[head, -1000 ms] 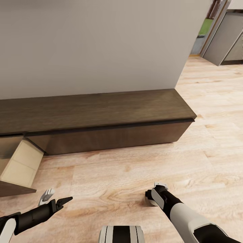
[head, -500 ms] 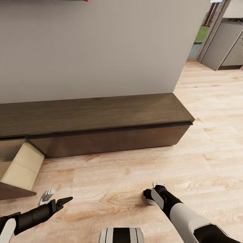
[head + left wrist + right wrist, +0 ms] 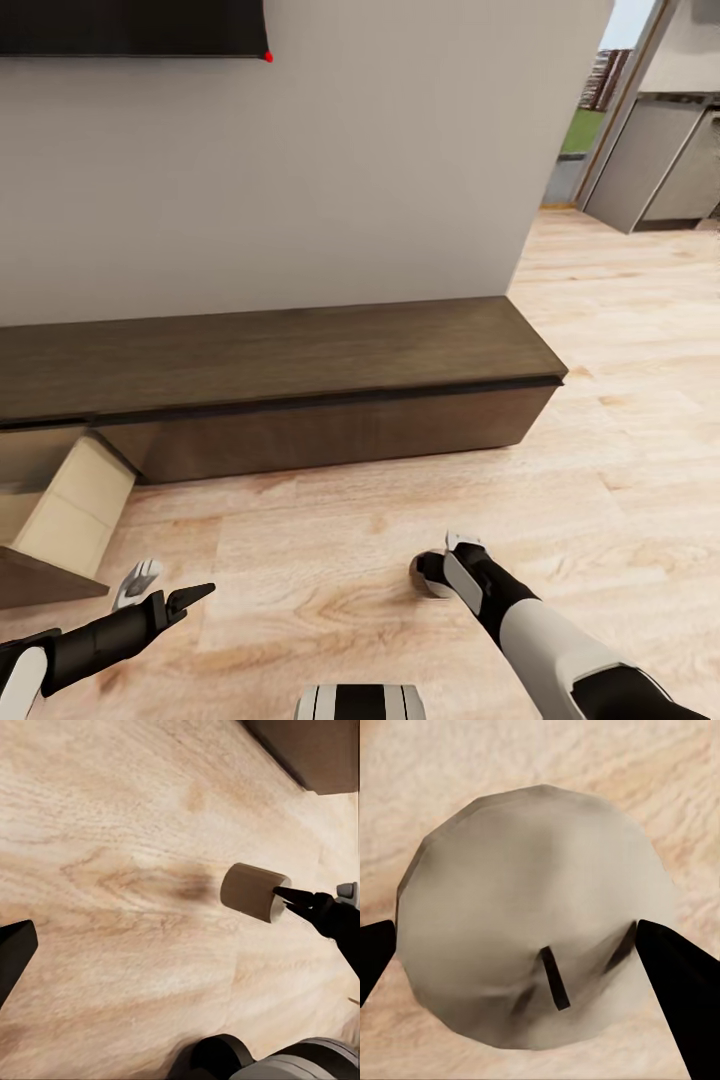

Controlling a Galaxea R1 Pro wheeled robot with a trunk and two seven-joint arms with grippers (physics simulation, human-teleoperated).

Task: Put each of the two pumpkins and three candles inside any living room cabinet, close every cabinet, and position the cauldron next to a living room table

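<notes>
the right tool is clamped on a pale, stubby candle, one dark finger on each side of its round body, with a short black wick showing on the end that faces the wrist camera. in the left wrist view the same candle is a short beige cylinder pinched at one end and held clear above the wood floor, where its shadow falls. it looks light, rigid and smooth, probably waxy and a little slippery, so the best hold is across the middle of its round side, not at one end as now, with moderate pressure to avoid marking the wax. in the head view the right tool hangs low over the floor. the left tool is empty, its fingers spread apart.

beyond both tools runs the cabinet, long, low and dark brown. ahead of the left tool, one drawer stands pulled out, pale beige inside.

compared with a second ago, the whole view has tilted up: a dark screen on the wall has come into sight, and the cabinet sits lower in the picture. the arms look almost unchanged.
</notes>
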